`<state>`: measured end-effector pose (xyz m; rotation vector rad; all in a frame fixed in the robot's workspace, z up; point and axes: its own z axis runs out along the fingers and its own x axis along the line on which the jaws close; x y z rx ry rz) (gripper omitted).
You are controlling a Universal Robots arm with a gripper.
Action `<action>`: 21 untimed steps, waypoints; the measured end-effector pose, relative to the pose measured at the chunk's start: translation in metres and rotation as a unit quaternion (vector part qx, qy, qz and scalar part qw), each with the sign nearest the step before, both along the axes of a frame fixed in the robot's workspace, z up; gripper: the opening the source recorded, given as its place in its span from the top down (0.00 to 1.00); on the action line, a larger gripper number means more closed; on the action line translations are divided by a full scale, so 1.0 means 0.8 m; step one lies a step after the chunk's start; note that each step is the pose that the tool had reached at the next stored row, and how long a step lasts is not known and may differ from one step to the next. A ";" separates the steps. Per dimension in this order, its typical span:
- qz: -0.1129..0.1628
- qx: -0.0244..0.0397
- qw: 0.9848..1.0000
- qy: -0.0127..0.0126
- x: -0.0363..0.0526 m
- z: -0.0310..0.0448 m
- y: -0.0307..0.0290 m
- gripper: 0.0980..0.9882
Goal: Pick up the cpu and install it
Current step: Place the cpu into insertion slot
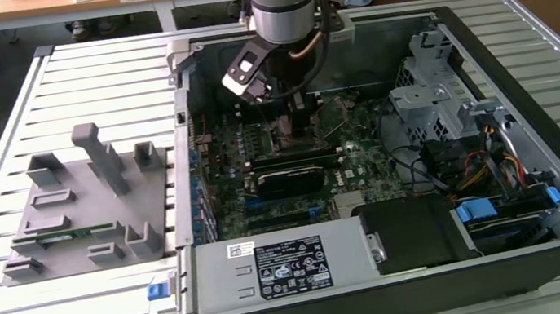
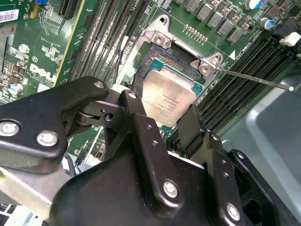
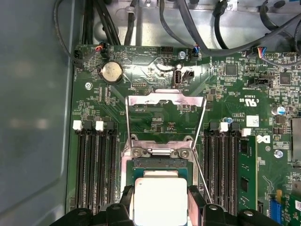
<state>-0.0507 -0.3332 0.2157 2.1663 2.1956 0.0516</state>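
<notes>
Here we are above an open case [image 1: 443, 299] lying on a slatted table [image 1: 83, 86], and the arm is reaching straight down into it, with the gripper [image 1: 291, 118] low over the green board [image 1: 369, 161]. In the second wrist view the gripper [image 2: 162, 104] is right at the socket [image 2: 174, 63], and the cpu [image 2: 167, 96] is between its two black fingers [image 2: 136, 110], silver top up. The jaws are pressed against two opposite edges of the cpu, closed on it. The cpu lines up squarely with the socket, and a strip of its own blue-green edge shows on its far side (whether it is fully seated or a hair above, I can't tell). The first wrist view shows the cpu [image 3: 160, 197] over the socket [image 3: 160, 165], with the gripper [image 3: 161, 202] flanking it. The load plate [image 3: 167, 100] is flipped open, back away from the socket, over the board [image 3: 117, 117], and memory slots [image 3: 96, 165] run along both sides. In the second wrist view the thin lever [image 2: 254, 80] sticks out sideways, unlatched. Out on the table, well apart from the arm, stands a grey fixture [image 1: 79, 210] on the exterior view's left.
</notes>
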 end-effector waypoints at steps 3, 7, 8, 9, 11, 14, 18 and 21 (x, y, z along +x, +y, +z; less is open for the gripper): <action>-0.001 0.000 1.000 0.000 0.001 -0.0018 0.0000 0.51; -0.002 0.000 1.000 0.000 0.001 -0.0048 0.0000 0.51; -0.003 0.000 1.000 0.000 0.001 -0.0057 0.0000 0.51; -0.003 0.000 1.000 0.000 0.001 -0.0063 0.0000 0.51; -0.003 0.000 1.000 0.001 0.001 -0.0074 0.0000 0.51; -0.004 0.000 1.000 0.001 0.001 -0.0102 0.0000 0.51; -0.005 0.000 1.000 0.000 0.001 -0.0140 0.0000 0.51; -0.005 0.000 1.000 0.000 0.001 -0.0164 0.0000 0.51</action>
